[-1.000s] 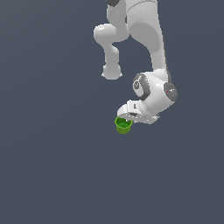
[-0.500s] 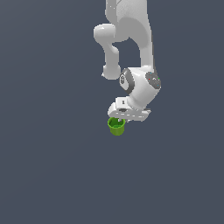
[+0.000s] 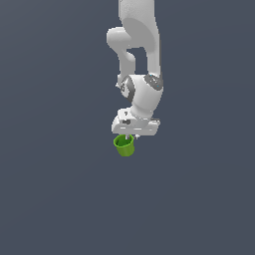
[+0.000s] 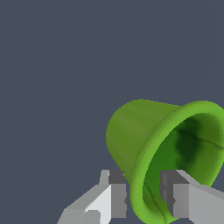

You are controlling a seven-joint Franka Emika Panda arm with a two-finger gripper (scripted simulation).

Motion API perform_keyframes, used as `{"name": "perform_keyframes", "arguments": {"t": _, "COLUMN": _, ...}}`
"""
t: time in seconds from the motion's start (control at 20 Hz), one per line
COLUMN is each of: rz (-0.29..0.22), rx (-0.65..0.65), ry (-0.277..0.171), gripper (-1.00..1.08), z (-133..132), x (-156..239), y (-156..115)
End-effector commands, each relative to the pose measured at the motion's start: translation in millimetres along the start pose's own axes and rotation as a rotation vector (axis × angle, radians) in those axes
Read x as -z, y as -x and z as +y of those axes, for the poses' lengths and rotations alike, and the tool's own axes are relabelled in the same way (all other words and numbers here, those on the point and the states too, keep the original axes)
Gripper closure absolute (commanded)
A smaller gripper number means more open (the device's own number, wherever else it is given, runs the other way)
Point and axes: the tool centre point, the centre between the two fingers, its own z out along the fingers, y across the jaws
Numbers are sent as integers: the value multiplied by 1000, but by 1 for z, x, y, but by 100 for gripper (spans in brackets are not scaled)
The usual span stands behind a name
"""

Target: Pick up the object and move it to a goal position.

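Fingers are pinching the green cup's rim, one pad outside the wall and one inside the mouth, so the gripper is holding it narrowly. Cup is hanging just under the white hand, tilted, mouth toward the wrist camera, and its inside is showing nothing but green wall. Compared with half a second back, arm and cup are sitting a touch further toward the exterior view's left.

Glossy white rounded arm, grey joint caps, blocky white-grey gripper
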Motion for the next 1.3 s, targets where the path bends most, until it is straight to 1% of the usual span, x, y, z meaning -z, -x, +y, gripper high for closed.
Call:
{"name": "perform_keyframes", "arguments": {"t": 0.0, "rz": 43, "rx": 15, "ry": -13, "gripper": 108, "z": 12, "x": 0, "y": -2}}
{"name": "perform_keyframes", "arguments": {"t": 0.6, "rz": 233, "rx": 82, "ry": -75, "gripper": 108, "z": 67, "x": -7, "y": -11}}
{"name": "perform_keyframes", "arguments": {"t": 0.9, "rz": 309, "rx": 108, "ry": -100, "gripper": 108, "z": 88, "x": -11, "y": -17}}
{"name": "perform_keyframes", "arguments": {"t": 1.25, "rz": 382, "rx": 133, "ry": -125, "gripper": 108, "z": 109, "x": -14, "y": -24}}
